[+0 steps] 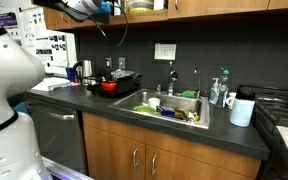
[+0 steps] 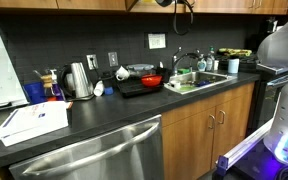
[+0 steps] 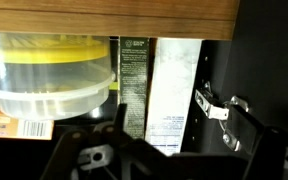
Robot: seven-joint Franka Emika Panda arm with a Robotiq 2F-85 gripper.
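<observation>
The end effector [image 3: 149, 160], fingers spread wide, faces the tall upright carton [image 3: 174, 90] straight ahead in the cabinet; stacked tubs [image 3: 49, 75] sit to its left.

The translucent yellow round plastic tubs [image 3: 49, 65] are brightest yellow on top and cloudy below. The tall black cardboard carton [image 3: 134, 80] carries fine white print. The tall pale-grey cardboard carton [image 3: 174, 85] shows small dark print. The brown wooden cabinet frame [image 3: 104, 12] has streaky grain.
</observation>
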